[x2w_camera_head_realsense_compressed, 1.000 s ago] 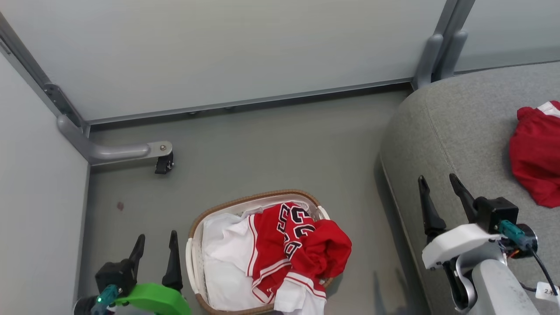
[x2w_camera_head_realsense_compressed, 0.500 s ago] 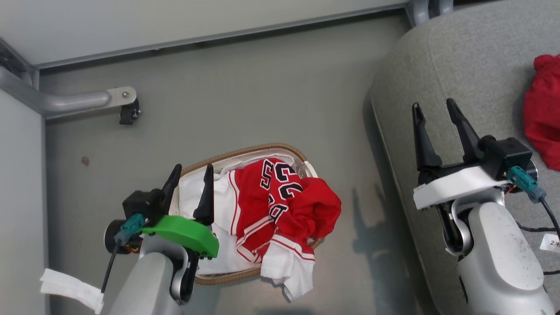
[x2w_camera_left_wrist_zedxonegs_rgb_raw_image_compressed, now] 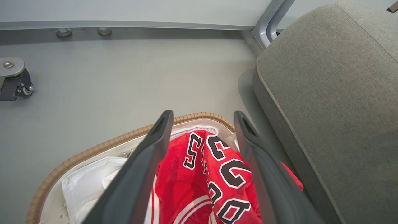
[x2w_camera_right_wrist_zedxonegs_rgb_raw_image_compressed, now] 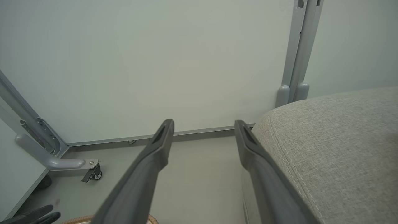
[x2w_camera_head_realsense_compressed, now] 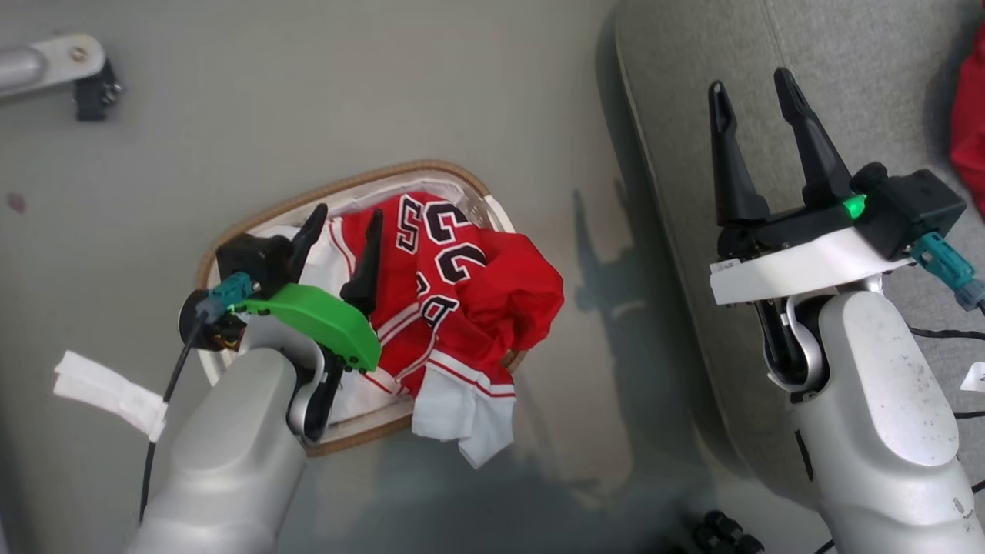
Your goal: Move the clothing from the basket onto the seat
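**Entry: the clothing** [x2w_camera_head_realsense_compressed: 462, 285]. We record a bright red garment with white striped trim and dark numerals outlined in white. It is heaped in the basket [x2w_camera_head_realsense_compressed: 431, 171], left of centre in the head view. Its right-hand folds spill over the basket's right rim. A white piece edged with red stripes [x2w_camera_head_realsense_compressed: 462, 419] hangs over the lower rim onto the floor [x2w_camera_head_realsense_compressed: 231, 115]. We list a second red garment [x2w_camera_head_realsense_compressed: 971, 131] at the right edge of the frame, lying on the seat [x2w_camera_head_realsense_compressed: 692, 92].

**Basket.** Cream-white with a brown woven rim, standing on the floor just left of the seat. A white liner [x2w_camera_head_realsense_compressed: 342, 396] shows along its lower left.

**Left gripper** [x2w_camera_head_realsense_compressed: 348, 211]. It hangs over the basket's left half with its fingers spread and nothing between them. Its right finger lies over the red fabric's left edge, and we cannot tell whether it touches. In the left wrist view the numerals show between the two fingers.

**Right gripper** [x2w_camera_head_realsense_compressed: 750, 81]. In the upper right of the head view, over the seat's left border, with its fingers parted and empty.

**Surroundings.** A black caster [x2w_camera_head_realsense_compressed: 91, 88] at the upper left and a white strip [x2w_camera_head_realsense_compressed: 108, 392] at the lower left.
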### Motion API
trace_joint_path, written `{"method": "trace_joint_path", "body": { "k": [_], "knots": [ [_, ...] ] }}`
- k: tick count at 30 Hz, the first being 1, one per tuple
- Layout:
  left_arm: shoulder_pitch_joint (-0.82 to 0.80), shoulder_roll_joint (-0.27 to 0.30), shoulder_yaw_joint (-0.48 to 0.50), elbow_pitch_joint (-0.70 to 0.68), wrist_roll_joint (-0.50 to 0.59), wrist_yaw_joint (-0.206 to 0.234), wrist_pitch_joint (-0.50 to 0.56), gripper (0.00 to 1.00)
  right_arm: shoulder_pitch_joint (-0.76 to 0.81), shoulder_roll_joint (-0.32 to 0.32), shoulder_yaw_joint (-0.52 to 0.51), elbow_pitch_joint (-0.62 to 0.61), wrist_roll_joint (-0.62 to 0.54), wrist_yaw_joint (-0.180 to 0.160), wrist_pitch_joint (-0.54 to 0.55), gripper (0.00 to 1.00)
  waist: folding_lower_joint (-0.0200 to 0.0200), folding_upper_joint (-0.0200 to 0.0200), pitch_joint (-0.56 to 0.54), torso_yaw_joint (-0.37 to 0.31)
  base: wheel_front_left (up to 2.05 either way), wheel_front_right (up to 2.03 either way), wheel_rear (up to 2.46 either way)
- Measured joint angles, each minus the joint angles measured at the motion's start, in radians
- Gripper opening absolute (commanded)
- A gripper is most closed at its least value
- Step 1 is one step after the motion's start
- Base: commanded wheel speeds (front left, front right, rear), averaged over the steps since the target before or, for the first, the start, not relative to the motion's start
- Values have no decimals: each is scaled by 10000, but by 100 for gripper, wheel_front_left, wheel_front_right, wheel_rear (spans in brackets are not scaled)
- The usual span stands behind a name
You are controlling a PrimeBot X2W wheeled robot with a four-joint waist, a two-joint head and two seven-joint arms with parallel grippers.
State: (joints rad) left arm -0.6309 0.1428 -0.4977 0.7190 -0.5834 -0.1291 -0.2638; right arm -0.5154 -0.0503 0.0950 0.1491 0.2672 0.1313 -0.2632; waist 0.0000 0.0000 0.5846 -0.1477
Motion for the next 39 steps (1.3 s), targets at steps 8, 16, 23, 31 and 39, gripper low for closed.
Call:
{"method": "trace_joint_path", "body": {
  "k": [8, 16, 23, 31, 39],
  "knots": [
    [-1464, 395, -1808, 1024, -1714, 0, 362, 100, -364, 0, 341, -731, 257, 2, 0, 100, 1, 0, 1347, -611, 0, 0, 0],
    [-2241, 851, -3108, 1375, -3225, 0, 1122, 100, -608, 4, 708, -1104, 491, 2, 0, 100, 1, 0, 2309, -1098, 0, 0, 0],
    [-2516, 1032, -3931, 1592, -4481, 0, 1697, 100, -672, 6, 708, -1220, 481, 0, 0, 100, 1, 0, 2882, -1344, 0, 0, 0],
    [-2574, 1202, -5037, 1570, -5152, 0, 1714, 0, -745, 8, 690, -1193, 454, 2, 0, 100, 1, 0, 2953, -1389, 0, 0, 0],
    [-2312, 1223, -5814, 1605, -5567, 0, 604, 0, -675, 8, 677, -763, 299, 0, 0, 100, 0, 0, 2298, -1290, 0, 0, 0]
  ]
}}
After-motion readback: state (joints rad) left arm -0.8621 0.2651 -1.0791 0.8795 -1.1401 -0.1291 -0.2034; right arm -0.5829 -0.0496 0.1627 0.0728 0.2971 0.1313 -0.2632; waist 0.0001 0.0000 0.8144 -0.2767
